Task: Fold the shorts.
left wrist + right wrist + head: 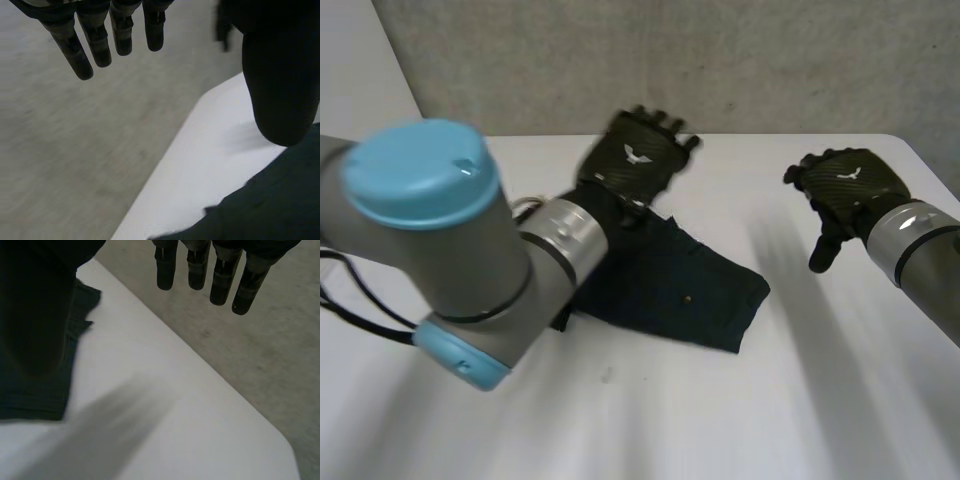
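While the shorts (670, 285) are seen in the head view lying on the table (650, 420), near the left hand (638, 155) and apart from the right hand (840, 185), straight, empty left fingers (97, 45) and right fingers (197, 270) are confirmed by the wrist views.

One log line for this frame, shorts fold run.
left hand: open, over far edge of shorts | right hand: open, clear of shorts | shorts: dark, lying on table, ungrasped
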`<state>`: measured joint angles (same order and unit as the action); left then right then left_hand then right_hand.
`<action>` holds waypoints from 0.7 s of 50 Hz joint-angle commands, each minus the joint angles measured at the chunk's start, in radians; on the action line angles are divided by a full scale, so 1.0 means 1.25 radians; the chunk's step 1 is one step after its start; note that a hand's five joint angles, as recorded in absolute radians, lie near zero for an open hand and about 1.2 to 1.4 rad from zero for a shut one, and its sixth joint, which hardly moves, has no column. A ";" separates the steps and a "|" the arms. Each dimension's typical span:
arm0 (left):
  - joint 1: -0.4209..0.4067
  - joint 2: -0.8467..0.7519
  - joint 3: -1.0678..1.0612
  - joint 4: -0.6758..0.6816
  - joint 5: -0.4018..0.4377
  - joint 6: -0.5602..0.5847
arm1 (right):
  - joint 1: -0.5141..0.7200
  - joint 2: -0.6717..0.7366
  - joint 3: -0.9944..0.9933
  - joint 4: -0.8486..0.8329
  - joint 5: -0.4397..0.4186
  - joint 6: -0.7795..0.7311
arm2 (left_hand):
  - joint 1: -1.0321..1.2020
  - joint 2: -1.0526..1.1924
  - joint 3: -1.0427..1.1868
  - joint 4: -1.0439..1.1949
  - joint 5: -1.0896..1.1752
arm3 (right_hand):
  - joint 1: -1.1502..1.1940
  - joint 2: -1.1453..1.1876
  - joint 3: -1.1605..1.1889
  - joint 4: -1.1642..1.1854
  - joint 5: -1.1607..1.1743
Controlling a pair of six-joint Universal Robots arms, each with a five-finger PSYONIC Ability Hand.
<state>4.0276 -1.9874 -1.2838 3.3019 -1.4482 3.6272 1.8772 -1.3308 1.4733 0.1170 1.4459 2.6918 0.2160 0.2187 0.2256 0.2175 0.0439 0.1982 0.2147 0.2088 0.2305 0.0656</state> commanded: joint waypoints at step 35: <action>0.155 -0.112 -0.076 -0.087 -0.226 -0.189 | 0.075 0.223 -0.036 -0.154 -0.171 -0.216 | 0.944 0.942 0.937 0.943 0.942 | 0.958 0.945 0.950 0.933 0.925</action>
<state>4.2258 -2.1935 -1.3704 3.1982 -1.7406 3.3305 1.9746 -0.9256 1.3941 -0.0838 1.2680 2.3196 1.1448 1.1421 1.1334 1.1560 0.9600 0.9329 1.1536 1.1790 1.1842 0.9533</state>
